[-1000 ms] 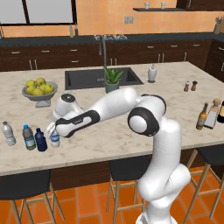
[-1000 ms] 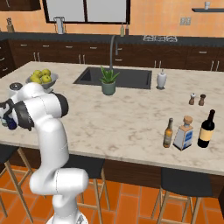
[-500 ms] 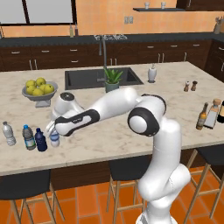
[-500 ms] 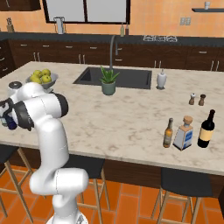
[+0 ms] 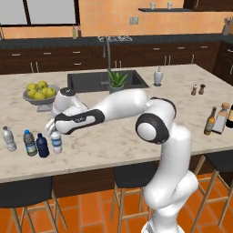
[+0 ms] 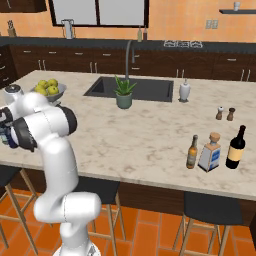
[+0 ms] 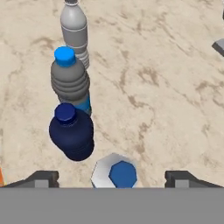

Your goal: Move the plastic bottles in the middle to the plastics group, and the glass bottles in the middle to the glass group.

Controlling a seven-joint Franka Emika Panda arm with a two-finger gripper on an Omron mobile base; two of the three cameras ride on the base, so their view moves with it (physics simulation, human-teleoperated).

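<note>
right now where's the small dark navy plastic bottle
In the left base view, the small dark navy plastic bottle stands near the counter's front left edge, between the blue-capped bottle and the white bottle.

Left and right base views look forward and down over the marble counter [image 5: 136, 136] from behind; both share the sink [image 6: 135, 89]. Hand view looks steeply down, close above the white bottle.

Countertop [image 7: 166, 87] looks like polished beige marble with brown veining, smooth finish. The navy bottle [image 7: 72, 135] is opaque ribbed plastic, kinda matt. The blue-capped bottle [image 7: 70, 81] and the greyish clear bottle [image 7: 74, 26] look translucent ribbed plastic. Far right, the amber bottle [image 6: 192, 152] reads glossy glass.
</note>
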